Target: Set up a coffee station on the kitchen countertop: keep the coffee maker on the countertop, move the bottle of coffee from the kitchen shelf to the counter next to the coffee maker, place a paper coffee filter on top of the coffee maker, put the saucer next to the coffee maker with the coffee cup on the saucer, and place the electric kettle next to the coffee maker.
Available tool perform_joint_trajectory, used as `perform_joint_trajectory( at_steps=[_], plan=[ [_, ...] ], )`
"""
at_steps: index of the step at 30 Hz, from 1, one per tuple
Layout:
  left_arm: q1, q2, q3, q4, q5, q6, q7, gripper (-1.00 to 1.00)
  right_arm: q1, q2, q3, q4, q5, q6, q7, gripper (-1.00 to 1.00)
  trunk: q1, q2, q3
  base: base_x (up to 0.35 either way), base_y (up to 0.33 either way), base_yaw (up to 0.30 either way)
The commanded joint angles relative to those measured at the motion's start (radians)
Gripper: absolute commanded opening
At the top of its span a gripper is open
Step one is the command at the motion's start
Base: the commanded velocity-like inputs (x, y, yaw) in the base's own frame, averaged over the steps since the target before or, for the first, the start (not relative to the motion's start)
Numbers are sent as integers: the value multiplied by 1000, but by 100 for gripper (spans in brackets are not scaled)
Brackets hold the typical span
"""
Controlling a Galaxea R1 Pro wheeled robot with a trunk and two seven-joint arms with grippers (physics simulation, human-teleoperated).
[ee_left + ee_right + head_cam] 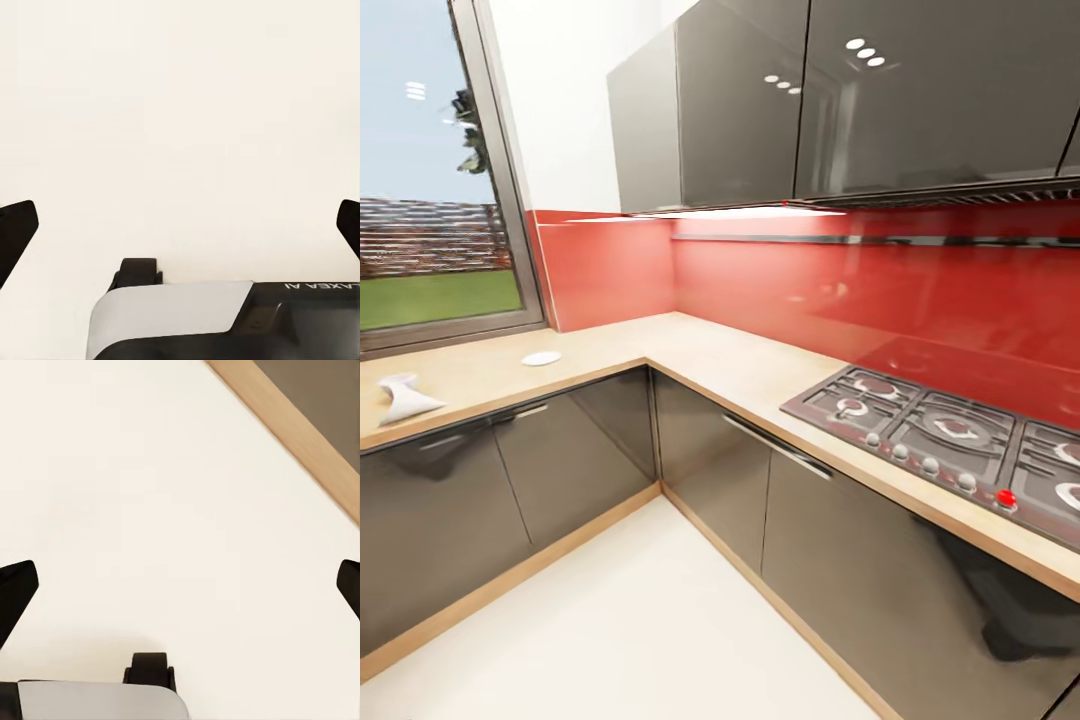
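Countertop (710, 360): L-shaped, beige, under a red backsplash. Hob (950, 430): set in its right run. Saucer (541, 358): on the window run. Left gripper (180, 225), right gripper (180, 585): fingers apart, empty, over floor. Step: travelling; next, approach the saucer.
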Motion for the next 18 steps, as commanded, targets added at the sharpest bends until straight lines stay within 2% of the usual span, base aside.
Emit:
perform_joint_trajectory(
  at_steps=[1,18],
  plan=[
    [0,-1,2,-2,0,0,1,100,0,0,0,0,1,-3,0,100,0,-1,-1,91,144,199],
    [0,-1,2,-2,0,0,1,100,0,0,0,1,1,-4,-2,100,0,-1,-1,17,28,255]
  ],
)
